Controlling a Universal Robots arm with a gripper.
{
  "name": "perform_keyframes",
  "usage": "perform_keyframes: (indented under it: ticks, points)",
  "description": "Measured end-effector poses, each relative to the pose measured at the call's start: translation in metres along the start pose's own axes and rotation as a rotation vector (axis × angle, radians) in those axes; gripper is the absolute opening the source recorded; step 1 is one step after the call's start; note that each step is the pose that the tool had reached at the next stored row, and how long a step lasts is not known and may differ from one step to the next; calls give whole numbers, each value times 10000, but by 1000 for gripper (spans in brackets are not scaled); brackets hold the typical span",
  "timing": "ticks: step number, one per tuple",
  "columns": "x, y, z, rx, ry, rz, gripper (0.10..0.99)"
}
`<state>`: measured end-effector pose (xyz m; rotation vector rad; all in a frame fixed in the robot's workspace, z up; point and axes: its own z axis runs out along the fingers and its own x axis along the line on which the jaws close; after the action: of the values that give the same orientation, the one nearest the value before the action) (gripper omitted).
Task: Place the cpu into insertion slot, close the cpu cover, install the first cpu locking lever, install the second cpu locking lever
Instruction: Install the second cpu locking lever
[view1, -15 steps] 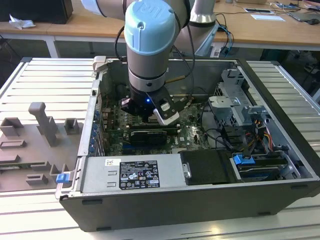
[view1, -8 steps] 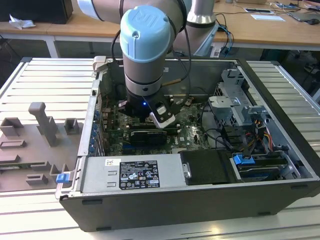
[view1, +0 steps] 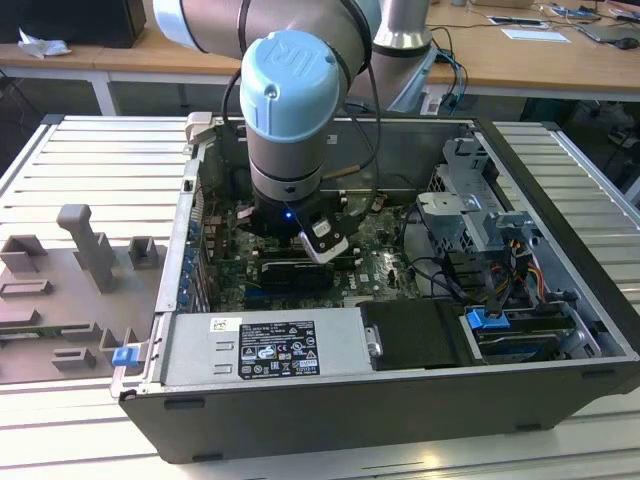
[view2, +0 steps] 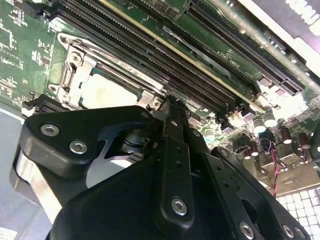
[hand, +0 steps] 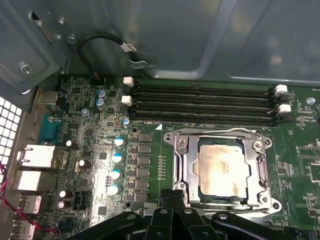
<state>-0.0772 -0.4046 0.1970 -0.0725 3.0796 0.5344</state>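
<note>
**CPU seated in socket, cover down, claw at its edge**

We see the cpu (hand: 220, 169) lying flat in the insertion slot (hand: 194, 192), silvery face up, square so no real long axis; its edges run parallel to the memory slots (hand: 200, 102). The cpu cover (hand: 186, 167) lies flat over it, framing the chip through its central cut-out. In the second wrist view the cpu (view2: 107, 92) shows as a pale square inside the metal frame (view2: 67, 75).

Around it: green motherboard (hand: 87, 100) with a row of capacitors (hand: 116, 165) to one side, black memory slots with white clips (hand: 280, 90) next to the socket, rear ports (hand: 37, 157) at the board's edge, and a looped black cable (hand: 100, 42) against the case wall (hand: 175, 35). In the exterior view the arm (view1: 290, 100) reaches down into the open computer case (view1: 560, 160), which sits on the slatted worktop (view1: 80, 160); a grey fixture (view1: 85, 250) stands at the exterior view's left, the power supply (view1: 265, 350) lies along the near side, and a drive cage (view1: 470, 200) sits at the exterior view's right.

The claw (hand: 173, 200) sits just beside the cover's edge, fingers (hand: 179, 202) pressed together, holding nothing we can see. Whether the tip touches the frame we cannot tell.
</note>
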Motion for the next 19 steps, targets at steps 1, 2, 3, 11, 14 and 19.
perform_keyframes:
  ticks: [1, 2, 3, 11, 14, 19]
  points:
    - [0, -1, 5, -35, -4, -1, 106]
    - [0, -1, 9, -54, -5, -2, 106]
    - [0, -3, 14, -70, -6, -3, 106]
    - [2, -16, 37, -211, -13, -5, 106]
    - [0, 15, -50, -208, -10, -6, 106]
    - [-3, 49, -146, -209, -10, -5, 106]
